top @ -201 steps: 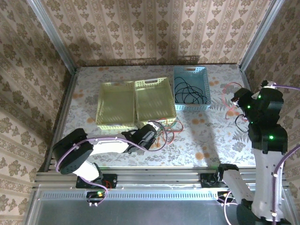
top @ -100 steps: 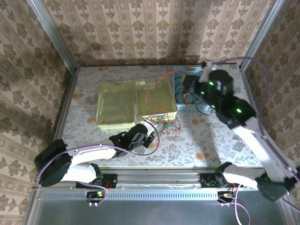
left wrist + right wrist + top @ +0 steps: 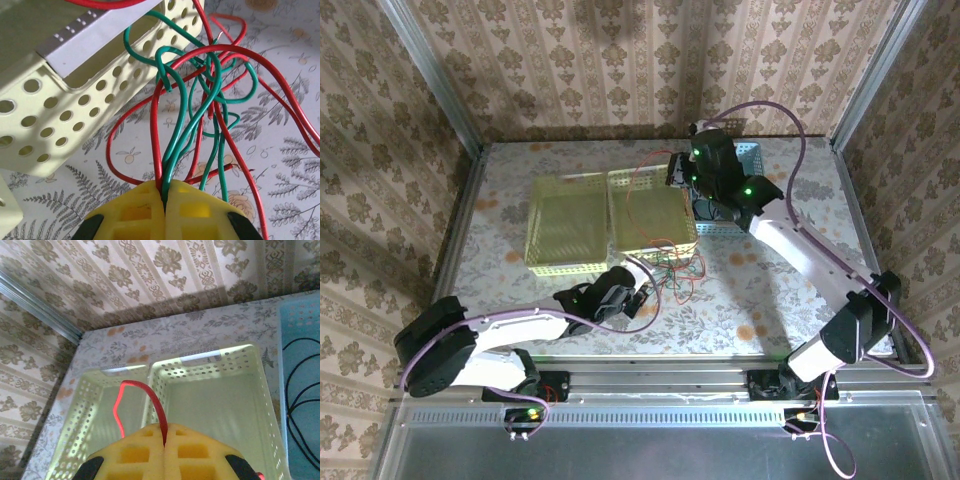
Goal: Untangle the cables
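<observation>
The left hand [image 3: 164, 194] pinches a bunch of red and green cables [image 3: 214, 75], anchoring the tangle on the table [image 3: 290, 200] beside the yellow basket [image 3: 55, 120]; the right hand [image 3: 165, 432] pinches one red cable [image 3: 134, 383] high above it. That spread likely serves to draw the strand free.
</observation>
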`<act>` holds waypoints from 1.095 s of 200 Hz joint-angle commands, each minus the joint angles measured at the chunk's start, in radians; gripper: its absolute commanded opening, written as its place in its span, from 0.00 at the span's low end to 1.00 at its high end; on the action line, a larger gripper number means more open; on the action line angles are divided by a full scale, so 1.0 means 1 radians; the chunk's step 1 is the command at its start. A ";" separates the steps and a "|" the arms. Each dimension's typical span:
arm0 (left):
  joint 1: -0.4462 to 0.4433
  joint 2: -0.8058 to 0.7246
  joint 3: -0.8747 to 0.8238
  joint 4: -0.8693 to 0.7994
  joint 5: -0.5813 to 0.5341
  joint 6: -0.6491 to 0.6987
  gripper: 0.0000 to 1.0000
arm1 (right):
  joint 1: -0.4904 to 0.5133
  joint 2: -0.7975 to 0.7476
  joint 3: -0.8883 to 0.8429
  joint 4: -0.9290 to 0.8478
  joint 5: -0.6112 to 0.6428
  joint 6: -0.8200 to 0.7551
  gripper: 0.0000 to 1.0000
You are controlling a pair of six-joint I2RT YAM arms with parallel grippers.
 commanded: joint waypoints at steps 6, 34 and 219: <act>-0.001 0.040 0.025 -0.008 -0.018 -0.021 0.00 | -0.016 0.063 -0.005 0.067 0.019 0.004 0.00; -0.004 0.080 0.039 -0.016 -0.009 -0.018 0.00 | -0.029 0.150 0.028 0.103 0.010 0.014 0.00; -0.015 0.119 0.059 -0.049 -0.019 -0.018 0.00 | -0.094 0.584 0.286 0.015 -0.041 0.075 0.00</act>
